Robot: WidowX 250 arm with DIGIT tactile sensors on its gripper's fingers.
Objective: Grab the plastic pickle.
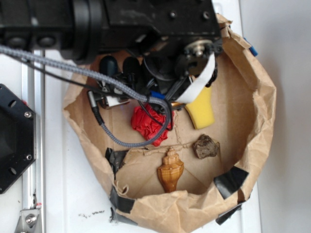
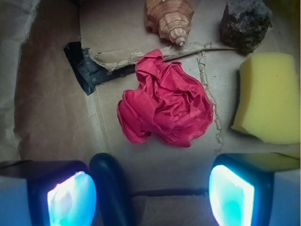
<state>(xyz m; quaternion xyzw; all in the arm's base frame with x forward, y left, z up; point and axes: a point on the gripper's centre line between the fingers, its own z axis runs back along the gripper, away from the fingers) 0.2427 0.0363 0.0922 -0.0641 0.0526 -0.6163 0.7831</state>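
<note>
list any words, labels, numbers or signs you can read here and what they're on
None in either view. The pickle, red ball, sponge, shell, rock and paper bag are all unmarked. The gripper and the arm show no legible label.

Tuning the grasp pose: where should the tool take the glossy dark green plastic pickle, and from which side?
Likely across the narrow mid-body of the glossy dark green plastic pickle, coming straight down. It is a smooth rounded capsule lying flat on the brown paper bag floor, its long axis running away from the wrist camera, so the open tool already spans its width. It sits near the left finger; shift left to centre first.
</note>
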